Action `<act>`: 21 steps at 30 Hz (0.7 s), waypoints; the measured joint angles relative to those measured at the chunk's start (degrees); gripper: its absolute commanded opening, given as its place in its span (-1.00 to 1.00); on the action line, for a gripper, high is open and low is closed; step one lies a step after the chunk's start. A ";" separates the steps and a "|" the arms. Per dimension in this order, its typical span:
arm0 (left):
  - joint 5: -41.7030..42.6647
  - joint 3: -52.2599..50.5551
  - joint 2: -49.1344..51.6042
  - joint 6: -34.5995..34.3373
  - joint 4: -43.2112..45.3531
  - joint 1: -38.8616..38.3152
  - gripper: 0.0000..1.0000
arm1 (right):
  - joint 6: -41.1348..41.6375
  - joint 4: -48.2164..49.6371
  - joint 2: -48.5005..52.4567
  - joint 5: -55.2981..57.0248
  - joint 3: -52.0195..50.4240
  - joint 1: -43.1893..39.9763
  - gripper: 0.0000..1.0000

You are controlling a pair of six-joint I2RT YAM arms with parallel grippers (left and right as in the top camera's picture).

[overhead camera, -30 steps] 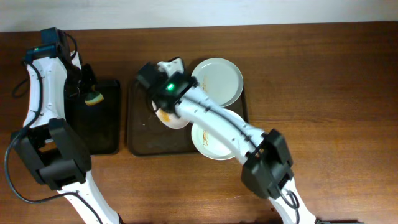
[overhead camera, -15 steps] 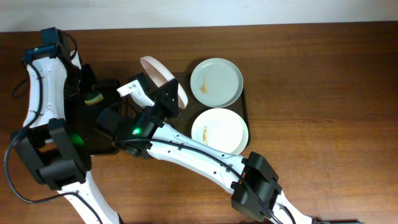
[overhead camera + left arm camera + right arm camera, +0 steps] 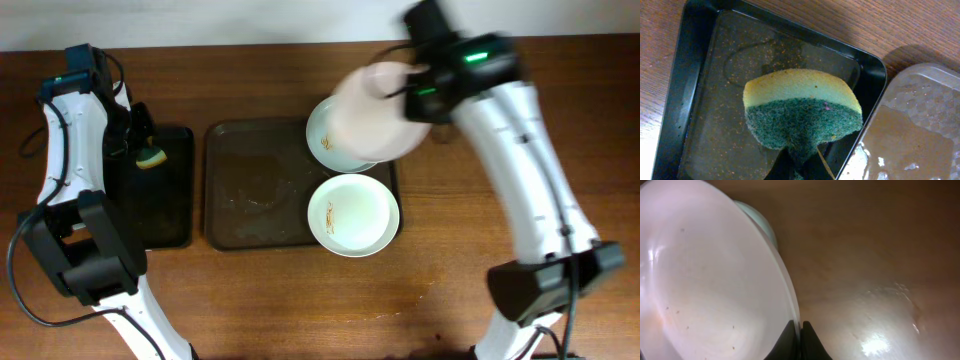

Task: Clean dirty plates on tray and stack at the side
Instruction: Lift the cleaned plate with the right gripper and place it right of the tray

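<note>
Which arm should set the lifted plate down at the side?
Right. The right hand grips the lifted plate by the rim; the left hand holds a sponge over the black tray.

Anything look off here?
Both plates on the brown tray overhang its rim: the near plate past the front edge, the far plate past the back. Both show orange smears. The right gripper holds a third plate by its rim above the far plate. Liquid is pooled on the brown tray, but nothing looks broken.
</note>
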 measured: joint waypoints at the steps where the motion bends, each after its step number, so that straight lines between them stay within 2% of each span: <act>1: 0.00 0.00 0.00 0.00 0.02 0.00 -0.99 | -0.04 -0.17 -0.22 -1.92 -0.79 -3.32 -0.92; 2: 0.00 0.00 0.00 -0.02 0.02 0.00 -0.99 | 0.00 0.00 -0.13 -2.58 -2.69 -7.85 -0.92; 7: 0.02 0.00 0.00 0.00 0.02 0.00 -0.99 | -0.07 15.39 0.57 -5.14 -23.28 -22.12 -0.92; 11: 0.00 0.00 0.00 0.00 -0.02 0.00 -0.99 | -0.04 29.27 0.79 -5.51 -37.13 -25.14 -0.92; 12: 0.00 0.00 0.00 0.00 0.09 0.00 -0.99 | -0.09 31.43 0.83 -5.60 -39.63 -25.20 -0.77; 13: -0.02 0.00 0.00 0.00 0.04 0.00 -0.99 | -0.02 33.33 0.83 -6.05 -42.40 -25.18 -0.31; 14: -0.02 0.00 0.00 0.00 0.07 0.00 -0.99 | 0.22 35.26 0.83 -6.29 -44.70 -25.18 0.03; 18: 0.00 0.00 0.00 0.00 0.02 0.00 -0.99 | -0.07 31.95 0.83 -8.11 -45.90 -25.18 -0.02; 21: 0.00 0.00 0.00 0.00 0.02 0.00 -0.99 | -1.62 24.55 0.50 -15.15 -38.69 -24.63 -0.04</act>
